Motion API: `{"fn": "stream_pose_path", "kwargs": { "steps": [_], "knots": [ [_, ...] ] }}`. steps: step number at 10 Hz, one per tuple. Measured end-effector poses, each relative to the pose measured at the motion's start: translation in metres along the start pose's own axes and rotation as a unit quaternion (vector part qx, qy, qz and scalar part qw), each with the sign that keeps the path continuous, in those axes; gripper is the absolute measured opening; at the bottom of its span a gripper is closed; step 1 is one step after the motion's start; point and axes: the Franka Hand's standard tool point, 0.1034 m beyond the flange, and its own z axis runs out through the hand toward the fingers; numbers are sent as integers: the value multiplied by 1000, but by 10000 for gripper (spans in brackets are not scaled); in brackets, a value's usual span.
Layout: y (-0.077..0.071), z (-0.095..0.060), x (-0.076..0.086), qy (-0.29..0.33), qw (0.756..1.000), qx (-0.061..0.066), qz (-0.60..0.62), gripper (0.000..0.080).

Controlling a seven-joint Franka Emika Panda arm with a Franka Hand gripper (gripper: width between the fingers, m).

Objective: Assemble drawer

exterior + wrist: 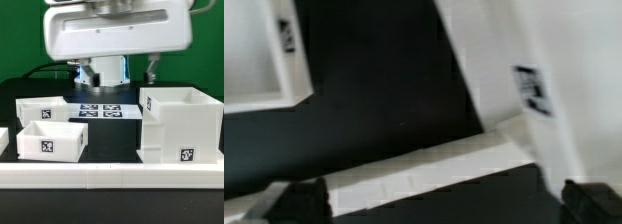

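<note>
The arm [110, 30] hangs over the front of the black table [112, 135]. In the wrist view the gripper [441, 203] has its jaws spread wide, with nothing between the fingertips [292, 202] but dark table and a pale strip of the long white bar. The drawer's big hollow casing [180, 125] stands open-topped at the exterior view's right, well apart from the two trays at its left, the front tray [52, 140] just ahead of the rear tray [42, 108], all behind the long white bar [110, 172]
</note>
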Motion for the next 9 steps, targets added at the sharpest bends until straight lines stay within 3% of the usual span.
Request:
{"fn": "stream_pose_path", "kwargs": {
  "steps": [1,3,4,9],
  "knots": [
    [23,5,-4,16,1000,-9,-19,648],
    [54,24,-12,27,999,-18,-25,648],
    [56,31,-16,25,999,-18,-23,648],
    [57,33,-18,22,1000,-14,-7,648]
  ]
}}
